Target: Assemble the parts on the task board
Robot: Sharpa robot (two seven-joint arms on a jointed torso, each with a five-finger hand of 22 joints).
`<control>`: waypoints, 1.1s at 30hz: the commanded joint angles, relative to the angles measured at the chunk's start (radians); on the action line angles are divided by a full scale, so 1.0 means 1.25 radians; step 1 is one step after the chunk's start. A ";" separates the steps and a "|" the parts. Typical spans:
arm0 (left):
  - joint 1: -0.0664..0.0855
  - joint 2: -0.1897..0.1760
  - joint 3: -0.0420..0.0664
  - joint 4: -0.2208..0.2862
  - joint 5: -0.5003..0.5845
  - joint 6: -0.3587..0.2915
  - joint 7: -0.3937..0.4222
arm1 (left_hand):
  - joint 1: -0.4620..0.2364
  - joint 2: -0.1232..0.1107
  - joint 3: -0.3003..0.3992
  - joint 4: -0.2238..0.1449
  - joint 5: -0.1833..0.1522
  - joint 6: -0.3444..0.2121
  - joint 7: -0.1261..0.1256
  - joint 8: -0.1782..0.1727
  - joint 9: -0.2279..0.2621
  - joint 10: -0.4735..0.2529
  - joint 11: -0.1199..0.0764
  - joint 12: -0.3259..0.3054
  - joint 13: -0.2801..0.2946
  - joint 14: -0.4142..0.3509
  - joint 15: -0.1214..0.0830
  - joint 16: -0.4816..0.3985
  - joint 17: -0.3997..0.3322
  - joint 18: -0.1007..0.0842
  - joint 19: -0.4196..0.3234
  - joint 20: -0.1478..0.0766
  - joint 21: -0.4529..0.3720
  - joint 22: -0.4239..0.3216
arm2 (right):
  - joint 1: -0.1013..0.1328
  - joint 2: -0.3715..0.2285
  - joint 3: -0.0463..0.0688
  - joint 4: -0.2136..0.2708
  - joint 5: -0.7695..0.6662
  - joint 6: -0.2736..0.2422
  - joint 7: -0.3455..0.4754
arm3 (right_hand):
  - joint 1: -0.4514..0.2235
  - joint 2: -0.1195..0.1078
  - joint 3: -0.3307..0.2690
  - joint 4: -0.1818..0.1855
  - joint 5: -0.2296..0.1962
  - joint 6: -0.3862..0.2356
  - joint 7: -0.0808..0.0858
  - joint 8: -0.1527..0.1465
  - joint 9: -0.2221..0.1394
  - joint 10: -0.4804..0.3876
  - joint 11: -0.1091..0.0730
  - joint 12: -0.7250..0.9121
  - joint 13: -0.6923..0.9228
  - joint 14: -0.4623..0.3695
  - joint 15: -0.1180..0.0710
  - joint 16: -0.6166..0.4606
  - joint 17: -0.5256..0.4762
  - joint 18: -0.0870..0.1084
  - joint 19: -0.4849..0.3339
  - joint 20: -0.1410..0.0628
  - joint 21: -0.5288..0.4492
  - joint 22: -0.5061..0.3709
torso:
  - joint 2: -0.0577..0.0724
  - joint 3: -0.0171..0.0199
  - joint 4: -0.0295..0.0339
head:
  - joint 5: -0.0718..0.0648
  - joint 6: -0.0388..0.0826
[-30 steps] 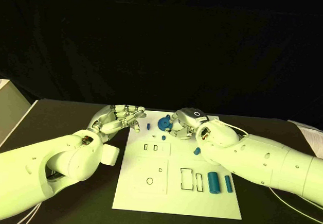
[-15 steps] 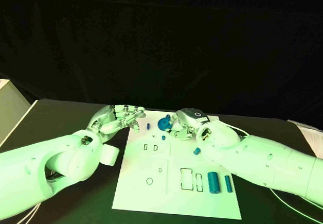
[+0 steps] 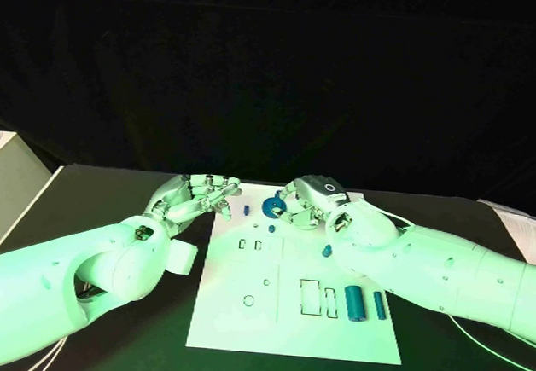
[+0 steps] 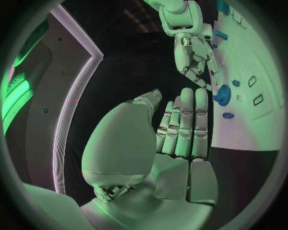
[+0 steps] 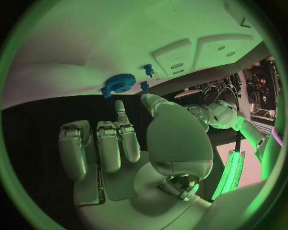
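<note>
Green-tinted light over whole scene. Background black, unlit. Task board (image 3: 294, 311) brightly lit, near glare. Wrist views: strong fisheye bending at rim, dark vignette frame.

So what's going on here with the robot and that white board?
The robot is assembling small blue parts on the white task board. Its right hand is at the board's far end, fingers at a blue gear; whether it grips the gear isn't clear. The left hand hovers off the board's left edge, fingers apart, holding nothing. Two blue cylinders lie nearer the robot on the board.
</note>
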 commanded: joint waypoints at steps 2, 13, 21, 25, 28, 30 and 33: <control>0.000 0.001 0.001 0.002 -0.003 0.003 0.007 | 0.004 -0.006 0.004 -0.001 -0.002 0.003 0.003 0.002 -0.001 -0.001 0.003 -0.001 -0.001 -0.007 0.001 0.003 0.000 0.011 -0.004 0.001 0.006 0.001 | 0.001 0.005 0.001 -0.007 -0.021 -0.026 -0.016 | 0.001 -0.007 0.005 0.000 0.001 0.002 0.002 0.000 -0.001 0.083 -0.006 0.002 0.210 0.085 -0.003 0.003 0.210 -0.006 0.084 -0.004 0.004 0.210 | 0.000 -0.0004 0.0004 | 0.001 -0.001; 0.000 0.004 0.001 -0.003 -0.003 0.007 0.009 | 0.003 -0.008 0.007 -0.002 -0.002 0.004 0.003 0.002 -0.001 -0.001 0.003 -0.001 -0.001 -0.008 0.001 0.003 -0.001 0.011 -0.005 0.001 0.007 0.002 | 0.004 -0.021 0.003 -0.007 0.084 -0.061 0.078 | 0.052 -0.016 0.021 -0.018 -0.017 0.005 0.002 0.000 -0.002 0.083 -0.005 0.002 0.210 0.081 -0.004 0.000 0.195 -0.006 0.084 -0.004 0.004 0.210 | -0.002 0.0016 -0.0004 | 0.000 0.005; -0.001 0.003 0.001 -0.023 -0.001 0.011 0.013 | 0.001 -0.010 0.009 -0.002 -0.003 0.005 0.002 0.003 -0.001 0.001 0.003 0.000 0.000 -0.011 0.002 0.003 -0.002 0.011 -0.008 0.002 0.008 0.002 | 0.023 -0.126 0.011 0.026 0.402 -0.028 0.314 | 0.155 -0.041 0.062 -0.086 -0.076 -0.003 0.011 -0.005 -0.007 0.058 0.001 -0.035 0.187 0.069 0.001 -0.016 0.147 0.016 0.036 0.000 -0.071 0.143 | -0.008 0.0069 -0.0116 | -0.008 0.011; -0.001 0.005 0.001 -0.036 -0.001 0.012 0.013 | 0.000 -0.010 0.010 -0.002 -0.003 0.005 0.002 0.003 0.000 0.002 0.003 0.001 0.000 -0.012 0.002 0.003 -0.002 0.011 -0.009 0.002 0.008 0.002 | 0.030 -0.178 0.016 0.034 0.472 0.029 0.344 | 0.165 -0.053 0.058 -0.098 -0.081 -0.008 0.012 -0.007 -0.009 0.053 0.001 -0.042 0.182 0.070 0.003 -0.014 0.154 0.017 0.034 0.001 -0.075 0.140 | -0.011 0.0130 -0.0185 | -0.009 0.011; -0.001 0.005 0.001 -0.043 -0.001 0.013 0.013 | 0.000 -0.010 0.011 -0.002 -0.003 0.006 0.002 0.003 0.000 0.002 0.003 0.001 0.000 -0.013 0.002 0.003 -0.002 0.011 -0.010 0.002 0.009 0.002 | 0.032 -0.205 0.018 0.029 0.488 0.073 0.347 | 0.174 -0.063 0.052 -0.107 -0.076 -0.014 0.011 -0.009 -0.011 0.051 0.001 -0.044 0.180 0.073 0.004 -0.011 0.165 0.017 0.034 0.002 -0.075 0.140 | -0.013 0.0173 -0.0221 | -0.010 0.008; -0.002 0.005 0.001 -0.046 -0.001 0.015 0.013 | 0.000 -0.010 0.011 -0.002 -0.003 0.006 0.002 0.003 0.000 0.002 0.003 0.001 0.000 -0.013 0.002 0.003 -0.002 0.011 -0.010 0.002 0.009 0.002 | 0.032 -0.218 0.018 0.018 0.477 0.095 0.348 | 0.185 -0.069 0.043 -0.117 -0.071 -0.027 0.012 -0.012 -0.014 0.046 0.002 -0.050 0.177 0.074 0.004 -0.010 0.169 0.017 0.034 0.002 -0.077 0.140 | -0.013 0.0194 -0.0239 | -0.009 0.008; -0.005 0.006 0.001 -0.049 -0.001 0.017 0.013 | 0.000 -0.010 0.011 -0.002 -0.003 0.006 0.002 0.003 0.000 0.002 0.003 0.001 0.000 -0.013 0.002 0.003 -0.002 0.011 -0.010 0.002 0.009 0.002 | 0.031 -0.232 0.018 -0.004 0.439 0.119 0.348 | 0.189 -0.069 0.033 -0.120 -0.060 -0.040 0.007 -0.013 -0.017 0.046 -0.001 -0.050 0.176 0.075 0.003 -0.009 0.171 0.018 0.033 0.002 -0.079 0.138 | -0.013 0.0232 -0.0268 | -0.006 0.006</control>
